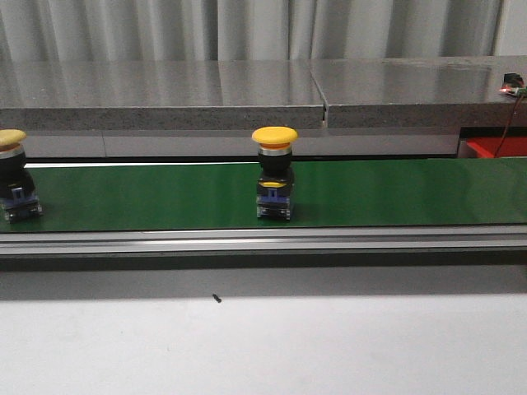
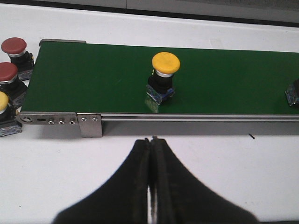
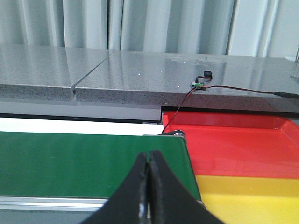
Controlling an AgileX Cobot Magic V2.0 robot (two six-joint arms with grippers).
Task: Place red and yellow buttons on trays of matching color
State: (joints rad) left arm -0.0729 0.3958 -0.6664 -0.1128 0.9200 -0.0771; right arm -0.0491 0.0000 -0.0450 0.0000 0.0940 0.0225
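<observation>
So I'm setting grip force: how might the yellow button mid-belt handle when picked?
The yellow button looks top-heavy, with a wide cap over a narrow body, so it may tip. The glossy domed cap could slip; its blocky base probably won't roll.

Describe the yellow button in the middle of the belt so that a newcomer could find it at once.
Look at the long green conveyor belt across the front view. The yellow button stands upright near its middle, a yellow mushroom cap on a black body. The other yellow-capped button stands at the belt's left edge, partly out of frame.
</observation>
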